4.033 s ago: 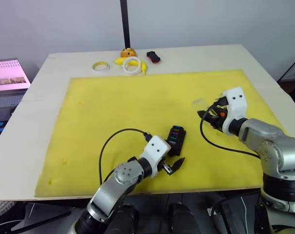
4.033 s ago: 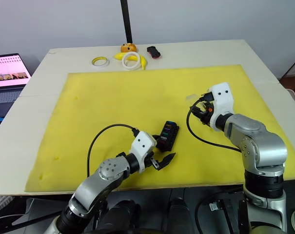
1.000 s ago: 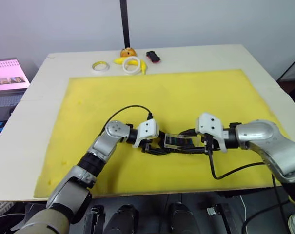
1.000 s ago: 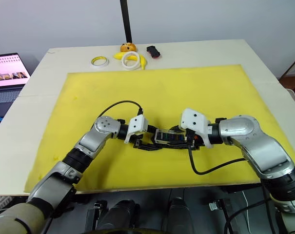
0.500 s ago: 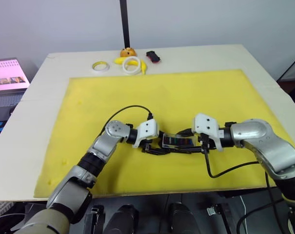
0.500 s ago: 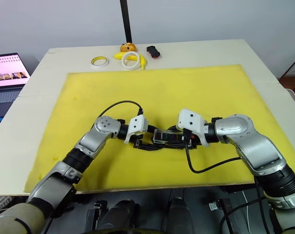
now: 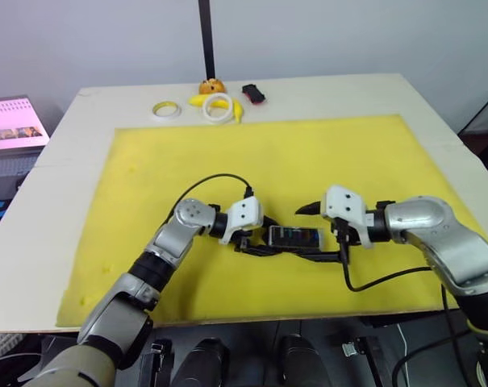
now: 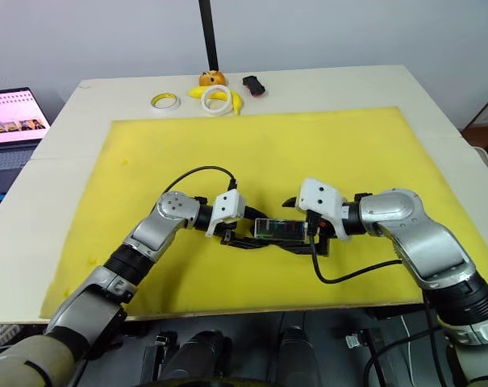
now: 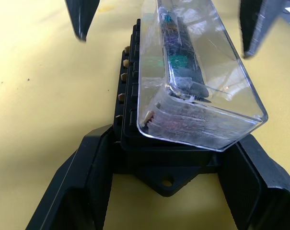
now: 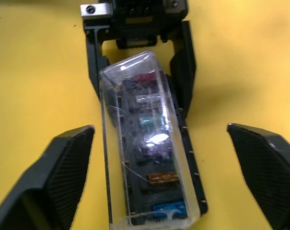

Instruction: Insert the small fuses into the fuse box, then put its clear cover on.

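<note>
On the yellow mat (image 7: 187, 161) near the table's front, the left end effector (image 9: 166, 189) pinches the end of the fuse box (image 9: 130, 110), fuses (image 10: 145, 120) seated under the clear cover (image 9: 197, 86). The right end effector (image 10: 161, 177), half a second ago closed around the cover, now stands spread wide and clear, suggesting the cover is placed, though perhaps slightly askew.

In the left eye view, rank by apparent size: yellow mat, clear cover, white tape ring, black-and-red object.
1. Yellow mat, by far the largest.
2. Clear cover, sitting on the fuse box.
3. White tape ring.
4. Black-and-red object.
The ring and the object lie at the far edge, so distance shrinks them; cover versus ring is close and unsure.
</note>
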{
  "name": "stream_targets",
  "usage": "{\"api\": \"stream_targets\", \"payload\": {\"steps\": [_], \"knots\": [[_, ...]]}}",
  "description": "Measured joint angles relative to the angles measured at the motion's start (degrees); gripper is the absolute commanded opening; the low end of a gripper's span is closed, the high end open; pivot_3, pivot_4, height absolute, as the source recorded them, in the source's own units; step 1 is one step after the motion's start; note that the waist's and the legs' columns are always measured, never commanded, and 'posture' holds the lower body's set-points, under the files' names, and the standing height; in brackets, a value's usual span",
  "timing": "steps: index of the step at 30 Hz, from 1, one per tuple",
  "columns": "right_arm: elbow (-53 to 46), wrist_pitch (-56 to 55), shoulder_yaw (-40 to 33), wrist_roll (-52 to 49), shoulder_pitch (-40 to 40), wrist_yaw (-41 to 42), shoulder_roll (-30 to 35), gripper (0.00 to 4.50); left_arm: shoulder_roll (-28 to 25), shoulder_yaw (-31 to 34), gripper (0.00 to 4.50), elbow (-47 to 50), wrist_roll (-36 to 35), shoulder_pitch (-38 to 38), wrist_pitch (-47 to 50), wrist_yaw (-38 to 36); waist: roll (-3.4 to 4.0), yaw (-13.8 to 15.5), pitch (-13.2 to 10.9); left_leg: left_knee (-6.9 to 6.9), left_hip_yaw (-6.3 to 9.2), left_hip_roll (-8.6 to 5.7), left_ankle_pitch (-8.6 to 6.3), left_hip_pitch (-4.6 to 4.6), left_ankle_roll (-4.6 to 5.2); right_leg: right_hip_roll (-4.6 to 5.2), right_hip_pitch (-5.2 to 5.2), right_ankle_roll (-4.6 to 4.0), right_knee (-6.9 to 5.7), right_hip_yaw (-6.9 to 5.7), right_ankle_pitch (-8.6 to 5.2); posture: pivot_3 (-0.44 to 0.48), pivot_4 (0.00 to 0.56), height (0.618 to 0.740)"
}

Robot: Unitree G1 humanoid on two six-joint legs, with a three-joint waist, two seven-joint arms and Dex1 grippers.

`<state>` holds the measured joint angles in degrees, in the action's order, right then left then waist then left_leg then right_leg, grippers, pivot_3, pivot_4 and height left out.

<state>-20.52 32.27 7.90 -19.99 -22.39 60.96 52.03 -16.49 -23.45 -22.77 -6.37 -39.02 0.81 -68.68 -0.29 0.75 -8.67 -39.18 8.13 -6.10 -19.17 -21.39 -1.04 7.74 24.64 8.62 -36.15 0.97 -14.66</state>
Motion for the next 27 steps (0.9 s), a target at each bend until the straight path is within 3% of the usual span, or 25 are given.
{"api": "stream_targets", "payload": {"steps": [10,18,27], "knots": [[-2.91,-4.64,-2.19,1.92,5.53,-3.75,-1.55,4.48,-0.03,0.05,2.54,0.03,0.03,0.0,0.07,-0.03,0.0,-0.02,0.0,0.0,0.0,0.0,0.0,0.01,0.0,0.0,0.0,0.0,-0.01,0.0,0.0,0.0,0.15,0.74],[-1.59,-7.1,-1.7,4.66,4.86,-4.45,-2.15,4.48,0.0,0.06,2.54,0.02,0.04,-0.01,0.07,-0.07,0.0,-0.02,0.0,0.0,0.0,-0.01,0.0,0.01,0.0,-0.01,0.0,0.0,-0.01,0.0,0.0,0.0,0.15,0.74],[-1.41,-2.83,-2.76,0.81,3.36,-3.64,-2.35,4.48,-0.01,0.09,2.54,0.08,0.0,-0.01,0.15,-0.37,0.0,-0.03,0.0,0.0,0.0,0.0,0.0,0.0,0.0,-0.01,0.0,0.0,-0.01,0.0,0.0,0.0,0.15,0.74]]}}
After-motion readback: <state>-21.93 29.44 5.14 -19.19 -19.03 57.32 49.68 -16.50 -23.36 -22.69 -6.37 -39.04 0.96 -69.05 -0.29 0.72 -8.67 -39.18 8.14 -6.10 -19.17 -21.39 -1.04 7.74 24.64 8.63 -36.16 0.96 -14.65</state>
